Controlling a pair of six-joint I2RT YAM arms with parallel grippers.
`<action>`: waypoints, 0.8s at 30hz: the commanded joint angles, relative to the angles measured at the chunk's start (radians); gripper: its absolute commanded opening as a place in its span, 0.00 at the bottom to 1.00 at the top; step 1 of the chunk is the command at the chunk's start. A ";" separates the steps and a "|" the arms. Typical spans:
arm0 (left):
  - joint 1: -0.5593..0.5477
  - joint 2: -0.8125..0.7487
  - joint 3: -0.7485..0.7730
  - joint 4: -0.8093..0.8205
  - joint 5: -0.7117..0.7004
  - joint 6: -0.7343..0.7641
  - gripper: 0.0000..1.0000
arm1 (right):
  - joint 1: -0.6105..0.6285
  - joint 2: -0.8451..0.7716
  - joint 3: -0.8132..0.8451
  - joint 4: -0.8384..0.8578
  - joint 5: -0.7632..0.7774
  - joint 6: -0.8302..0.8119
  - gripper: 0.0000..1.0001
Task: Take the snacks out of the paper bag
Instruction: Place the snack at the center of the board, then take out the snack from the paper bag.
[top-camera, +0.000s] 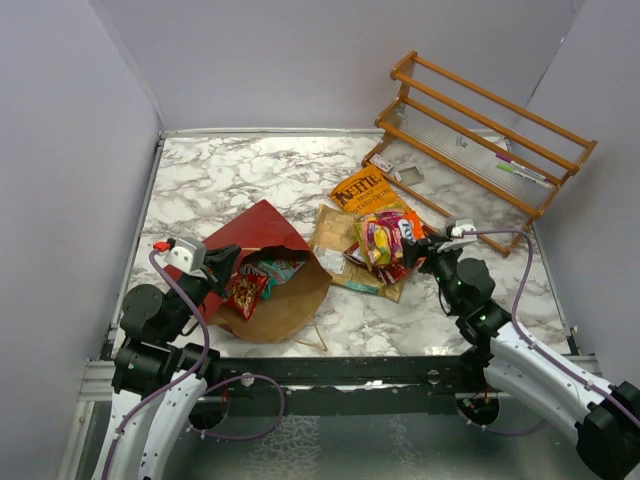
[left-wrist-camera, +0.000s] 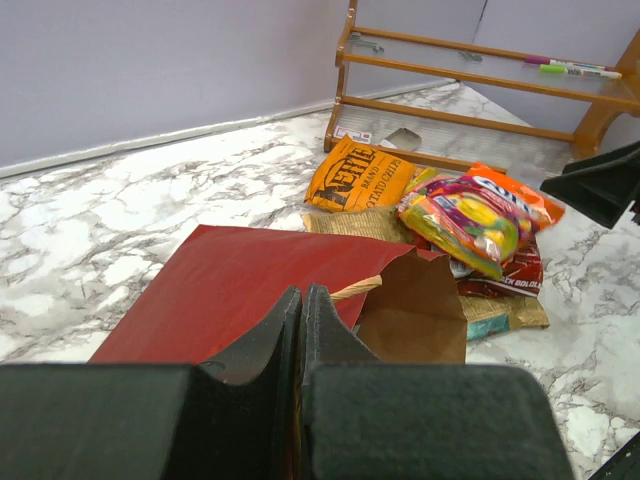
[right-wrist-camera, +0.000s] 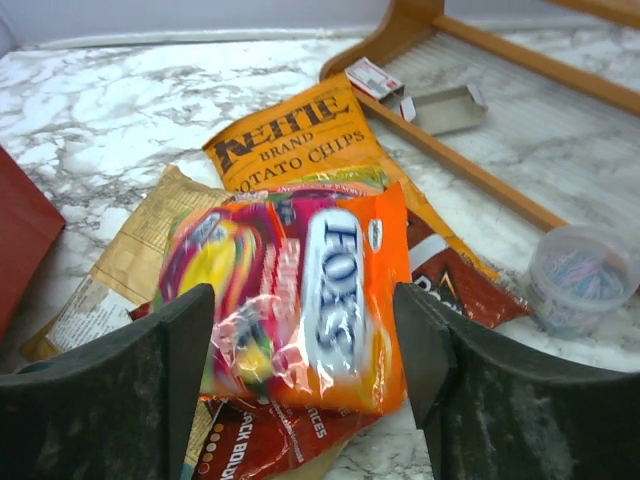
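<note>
One paper bag (top-camera: 290, 300); perhaps seven snacks (top-camera: 385, 235); one rack (top-camera: 478, 128).

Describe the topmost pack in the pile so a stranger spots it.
Go to the wooden rack at far right; snacks are piled before it. The top pack is it: orange, white "Fox's" oval, bright candies showing, unlike the Kettle bag behind it, lettered dark.

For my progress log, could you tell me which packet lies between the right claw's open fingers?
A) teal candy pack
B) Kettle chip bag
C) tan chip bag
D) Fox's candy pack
D: the right wrist view shows the orange Fox's candy pack framed by the open right claw.
</note>
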 joint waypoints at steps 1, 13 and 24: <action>0.008 -0.011 0.010 -0.001 -0.021 0.009 0.00 | -0.002 -0.083 -0.039 0.091 -0.172 -0.092 0.77; 0.010 -0.006 0.008 0.003 -0.018 0.009 0.00 | 0.035 0.106 0.019 0.413 -1.122 -0.367 0.80; 0.014 -0.002 0.008 0.000 -0.019 0.009 0.00 | 0.515 0.437 0.257 0.173 -0.881 -0.941 0.81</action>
